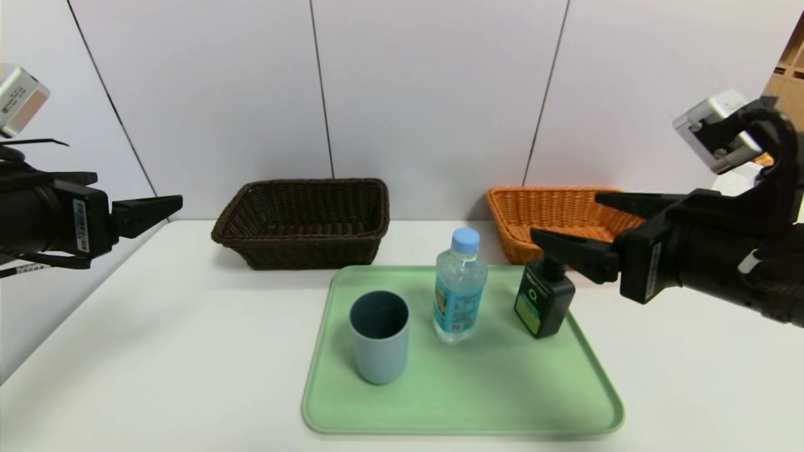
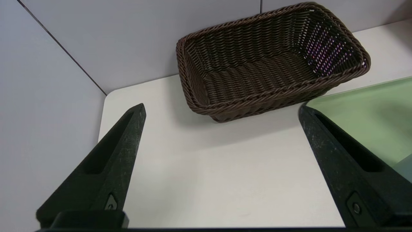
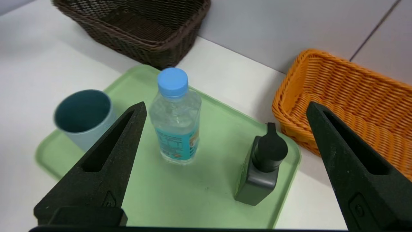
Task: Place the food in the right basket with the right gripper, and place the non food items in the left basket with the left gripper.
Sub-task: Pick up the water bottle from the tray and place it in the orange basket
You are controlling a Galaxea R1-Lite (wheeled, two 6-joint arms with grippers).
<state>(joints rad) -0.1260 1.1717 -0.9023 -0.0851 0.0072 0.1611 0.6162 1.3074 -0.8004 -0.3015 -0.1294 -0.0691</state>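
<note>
White table (image 1: 157,326) standing against pale grey panelled wall (image 1: 433,88) with dark seams, brown shelving (image 1: 790,63) showing far right

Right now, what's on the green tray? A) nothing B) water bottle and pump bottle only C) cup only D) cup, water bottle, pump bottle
D: the blue-grey cup, the water bottle and the black pump bottle all stand upright on the green tray, and both baskets hold nothing.

Pump bottle (image 1: 543,300) stands btwn right gripper (image 1: 563,221) & water bottle (image 1: 460,287)
</note>
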